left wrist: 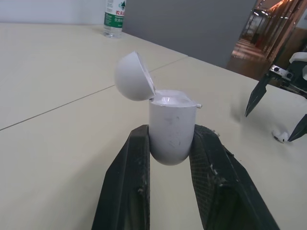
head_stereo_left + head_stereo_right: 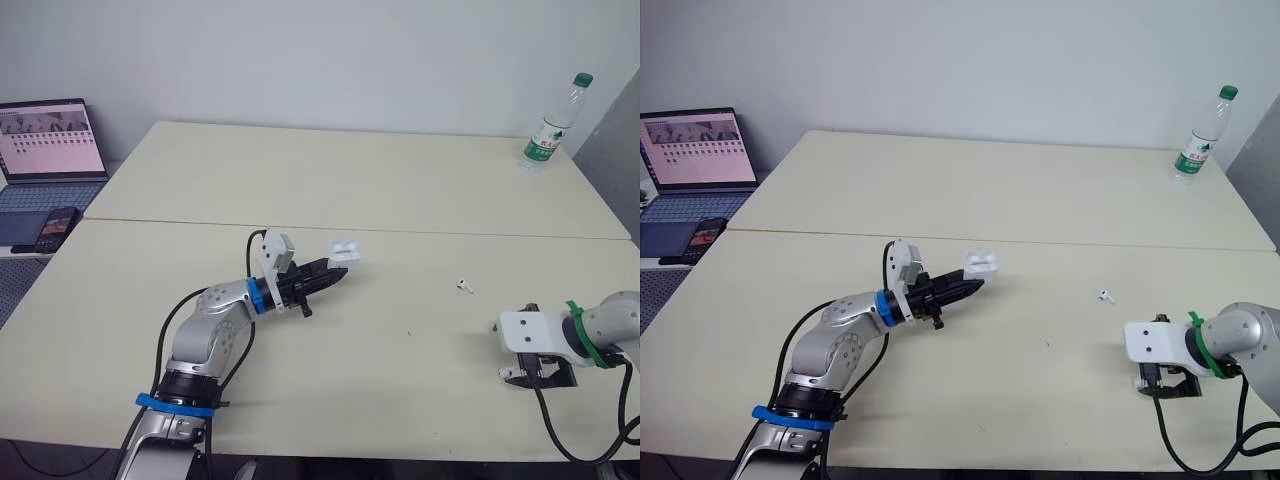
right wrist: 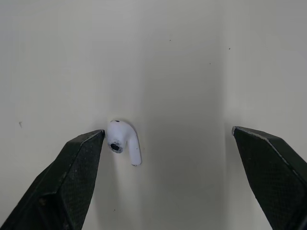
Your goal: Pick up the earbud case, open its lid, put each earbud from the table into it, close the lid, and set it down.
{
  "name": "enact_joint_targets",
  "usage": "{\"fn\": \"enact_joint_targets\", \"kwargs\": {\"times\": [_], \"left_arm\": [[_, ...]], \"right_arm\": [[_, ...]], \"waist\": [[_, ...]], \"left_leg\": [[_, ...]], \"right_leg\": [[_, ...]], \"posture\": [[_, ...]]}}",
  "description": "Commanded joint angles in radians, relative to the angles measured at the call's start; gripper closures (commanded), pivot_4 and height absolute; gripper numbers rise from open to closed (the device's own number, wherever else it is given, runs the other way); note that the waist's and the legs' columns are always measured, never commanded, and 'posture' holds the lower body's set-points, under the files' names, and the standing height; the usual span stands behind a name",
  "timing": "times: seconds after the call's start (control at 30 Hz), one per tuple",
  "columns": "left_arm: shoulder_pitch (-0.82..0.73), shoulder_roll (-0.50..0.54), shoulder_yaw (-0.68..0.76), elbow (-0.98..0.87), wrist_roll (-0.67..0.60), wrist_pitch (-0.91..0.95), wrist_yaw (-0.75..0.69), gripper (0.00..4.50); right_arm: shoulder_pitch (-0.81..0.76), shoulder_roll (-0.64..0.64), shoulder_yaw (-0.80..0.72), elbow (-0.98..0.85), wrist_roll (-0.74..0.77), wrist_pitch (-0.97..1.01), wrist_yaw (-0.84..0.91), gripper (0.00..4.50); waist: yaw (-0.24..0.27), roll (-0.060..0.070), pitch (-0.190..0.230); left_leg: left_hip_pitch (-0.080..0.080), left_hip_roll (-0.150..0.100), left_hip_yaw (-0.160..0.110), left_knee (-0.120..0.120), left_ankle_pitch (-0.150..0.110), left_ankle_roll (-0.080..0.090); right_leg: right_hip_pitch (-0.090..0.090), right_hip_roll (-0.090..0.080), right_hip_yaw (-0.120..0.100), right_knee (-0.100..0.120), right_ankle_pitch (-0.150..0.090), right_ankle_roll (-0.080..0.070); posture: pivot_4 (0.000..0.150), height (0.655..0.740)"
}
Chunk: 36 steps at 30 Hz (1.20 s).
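My left gripper (image 2: 335, 272) is shut on the white earbud case (image 2: 344, 253) and holds it just above the middle of the table. The case (image 1: 170, 129) sits upright between the two black fingers, its round lid (image 1: 135, 76) swung open to one side. One white earbud (image 2: 464, 287) lies on the table right of centre. My right gripper (image 2: 540, 378) points down at the table near the front right and is open. In the right wrist view a second earbud (image 3: 123, 141) lies between its fingers, close to one fingertip (image 3: 91, 146) and well clear of the other.
A water bottle (image 2: 552, 128) stands at the table's back right corner. A laptop (image 2: 50, 150) and a phone (image 2: 55, 228) sit on a side surface at the far left. A seam (image 2: 400, 230) runs across the table.
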Motion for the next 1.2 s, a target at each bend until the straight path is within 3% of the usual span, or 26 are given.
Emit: {"fn": "enact_joint_targets", "kwargs": {"times": [0.03, 1.2], "left_arm": [[-0.011, -0.001, 0.001, -0.040, 0.000, -0.015, 0.001, 3.72], [-0.015, -0.007, -0.003, -0.003, 0.009, -0.040, -0.017, 3.72]], "right_arm": [[-0.027, 0.005, -0.007, -0.001, -0.013, -0.006, 0.004, 0.02], [-0.055, -0.019, -0.039, -0.022, -0.046, 0.083, -0.011, 0.02]], "waist": [[0.000, 0.000, 0.000], [0.000, 0.000, 0.000]], "left_leg": [[0.000, 0.000, 0.000, 0.000, 0.000, 0.000], [0.000, 0.000, 0.000, 0.000, 0.000, 0.000]], "right_leg": [[0.000, 0.000, 0.000, 0.000, 0.000, 0.000], [0.000, 0.000, 0.000, 0.000, 0.000, 0.000]], "posture": [[0.150, 0.7362], [0.150, 0.7362]]}}
